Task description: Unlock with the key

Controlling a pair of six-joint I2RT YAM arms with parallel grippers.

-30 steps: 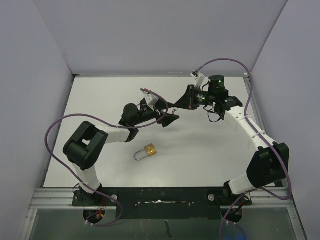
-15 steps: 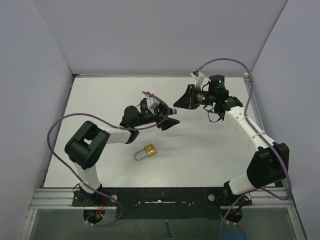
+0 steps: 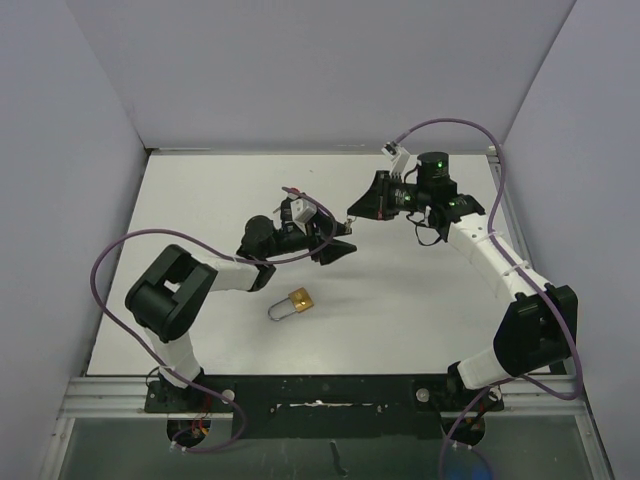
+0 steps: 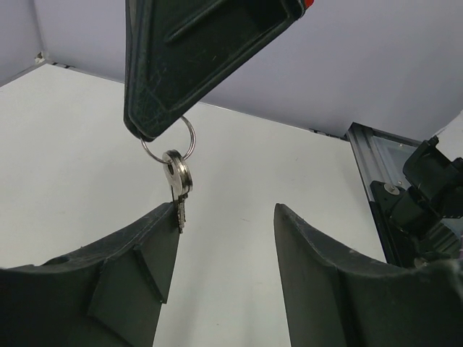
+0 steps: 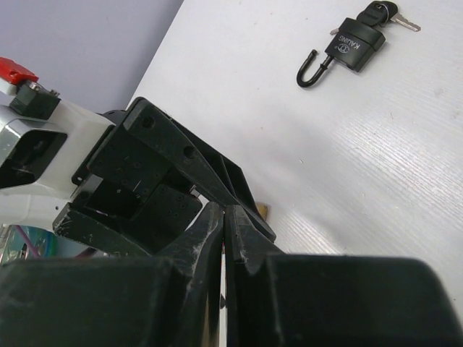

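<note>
Mid-table, above the surface: right gripper (image 3: 352, 215) clamps key ring (image 4: 192, 136), key (image 4: 177, 189) dangles off-centre btwn parted jaws of left gripper (image 4: 224, 217). Padlock (image 3: 298, 300) lies nearer, on table. Risk: key swings/twists as left closes, so skewed grip or drop.

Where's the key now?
In the left wrist view the key hangs by its ring from the shut right claw, its tip beside a finger of the open left claw.

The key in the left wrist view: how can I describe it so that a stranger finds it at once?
Above the white table, the black right gripper reaches in from the top edge. A thin ring hangs from its tip, and the key dangles from it: flat silver metal among matte black parts.
</note>
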